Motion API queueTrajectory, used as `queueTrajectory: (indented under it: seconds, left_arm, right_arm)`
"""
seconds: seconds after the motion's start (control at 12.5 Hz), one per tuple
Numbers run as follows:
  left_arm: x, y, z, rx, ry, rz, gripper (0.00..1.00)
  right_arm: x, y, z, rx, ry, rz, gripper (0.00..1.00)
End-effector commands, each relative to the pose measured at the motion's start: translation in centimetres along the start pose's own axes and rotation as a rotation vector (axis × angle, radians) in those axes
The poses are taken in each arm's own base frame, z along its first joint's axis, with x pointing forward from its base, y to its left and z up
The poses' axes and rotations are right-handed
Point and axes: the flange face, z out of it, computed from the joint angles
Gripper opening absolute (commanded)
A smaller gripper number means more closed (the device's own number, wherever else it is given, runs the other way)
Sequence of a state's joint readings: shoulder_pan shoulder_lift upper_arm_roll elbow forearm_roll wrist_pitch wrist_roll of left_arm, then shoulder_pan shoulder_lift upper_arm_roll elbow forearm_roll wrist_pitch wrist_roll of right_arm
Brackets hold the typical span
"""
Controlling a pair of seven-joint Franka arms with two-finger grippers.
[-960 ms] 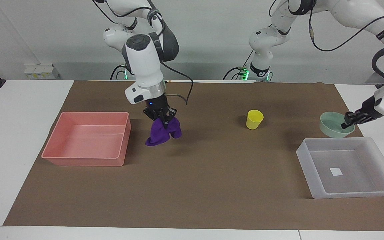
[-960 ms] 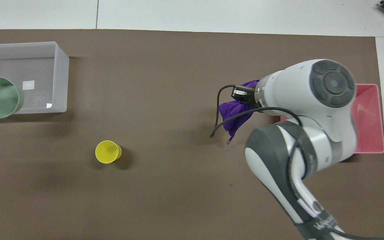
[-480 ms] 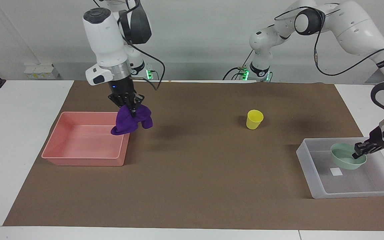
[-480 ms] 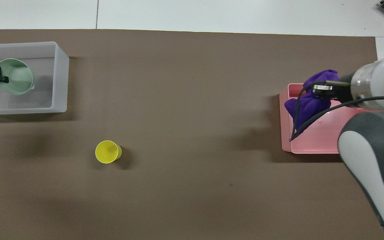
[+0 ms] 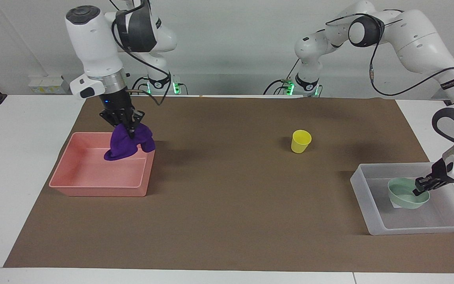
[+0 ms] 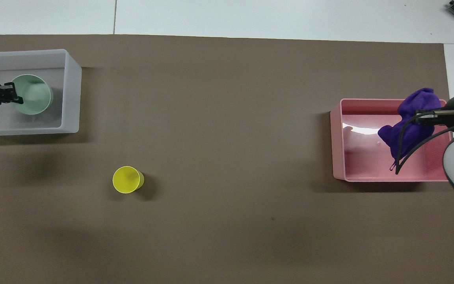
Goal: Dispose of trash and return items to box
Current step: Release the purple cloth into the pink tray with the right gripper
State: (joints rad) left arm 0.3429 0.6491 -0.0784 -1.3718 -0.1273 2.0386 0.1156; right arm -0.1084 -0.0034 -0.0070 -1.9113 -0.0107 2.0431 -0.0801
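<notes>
My right gripper (image 5: 131, 127) is shut on the deep-purple cloth (image 5: 127, 144) and holds it hanging over the pink tray (image 5: 97, 191); in the overhead view the gripper (image 6: 422, 115) and cloth (image 6: 407, 128) are over the tray (image 6: 339, 150). My left gripper (image 5: 420, 190) is shut on the rim of the mint-green bowl (image 5: 402, 197), held low inside the translucent box (image 5: 369, 221). The overhead view shows the gripper (image 6: 14, 98), the bowl (image 6: 34, 94) and the box (image 6: 71, 98). The yellow cup (image 5: 301, 141) stands upright on the brown mat (image 6: 127, 180), nearer to the robots than the box.
The pink tray sits at the right arm's end of the brown mat (image 5: 231, 205), the box at the left arm's end. White table (image 5: 14, 157) borders the mat at both ends.
My right gripper carried the cloth from over the mat to over the pink tray. My left gripper moved the bowl from the edge of the box into it and lowered it.
</notes>
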Motion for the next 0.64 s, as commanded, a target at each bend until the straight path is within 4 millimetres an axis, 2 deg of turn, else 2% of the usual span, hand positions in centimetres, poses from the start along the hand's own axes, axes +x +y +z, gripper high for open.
queueTrajectory:
  seconds: [0.0, 0.16, 0.24, 0.32, 0.4, 0.48, 0.56]
  left_arm:
    - [-0.2, 0.9, -1.2, 0.004, -0.003, -0.008, 1.00]
    - [-0.9, 1.4, -3.9, 0.004, -0.031, -0.001, 1.00]
    - [-1.7, 2.2, -6.4, 0.001, -0.047, 0.008, 1.00]
    - [-2.9, 3.4, -8.5, -0.003, -0.086, 0.025, 1.00]
    - [-4.3, 5.7, -10.3, -0.006, -0.144, 0.050, 1.00]
    - [-5.9, 7.9, -11.9, -0.007, -0.196, 0.077, 1.00]
    - [-7.4, 10.3, -12.8, -0.004, -0.246, 0.105, 1.00]
  right_arm:
    - [-1.6, 0.5, 4.9, -0.009, -0.046, -0.051, 0.00]
    - [-2.9, 1.0, 8.3, -0.005, -0.066, -0.070, 0.00]
    - [-3.1, 1.0, 10.5, -0.006, -0.056, -0.074, 0.00]
    - [-2.9, 1.0, 11.8, -0.006, -0.043, -0.088, 0.00]
    - [-2.7, 1.0, 13.0, -0.005, -0.045, -0.084, 0.00]
    - [-2.6, 1.0, 13.5, -0.006, -0.038, -0.083, 0.21]
    - [-2.5, 0.9, 13.4, -0.006, -0.035, -0.083, 0.63]
